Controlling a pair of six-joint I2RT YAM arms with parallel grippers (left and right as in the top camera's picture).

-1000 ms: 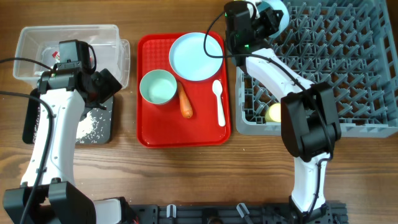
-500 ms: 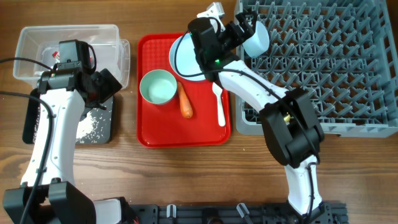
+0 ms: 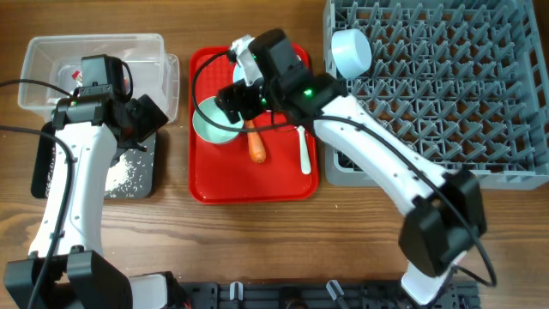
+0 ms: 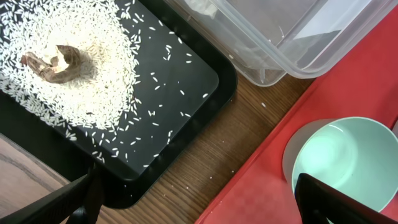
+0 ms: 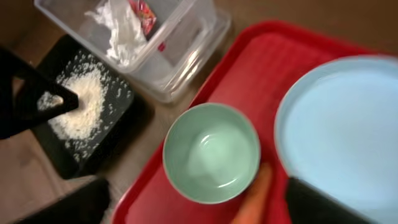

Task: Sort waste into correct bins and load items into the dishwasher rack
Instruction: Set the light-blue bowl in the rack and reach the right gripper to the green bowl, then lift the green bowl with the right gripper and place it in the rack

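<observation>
My right gripper hangs open and empty over the red tray, just above a pale green bowl. An orange carrot lies beside that bowl, with a white spoon to its right. The round blue plate is mostly hidden under my arm in the overhead view. A second bowl rests in the grey rack at its back left corner. My left gripper is open over the wood beside the black tray, which holds rice and a brown scrap.
The clear tub at the back left holds crumpled tissue and a red wrapper. The red tray lies between the tub and the rack. Stray rice grains dot the wood by the black tray.
My right gripper let go of the bowl in the rack and swung left to above the green bowl on the red tray. The left arm has not moved.
</observation>
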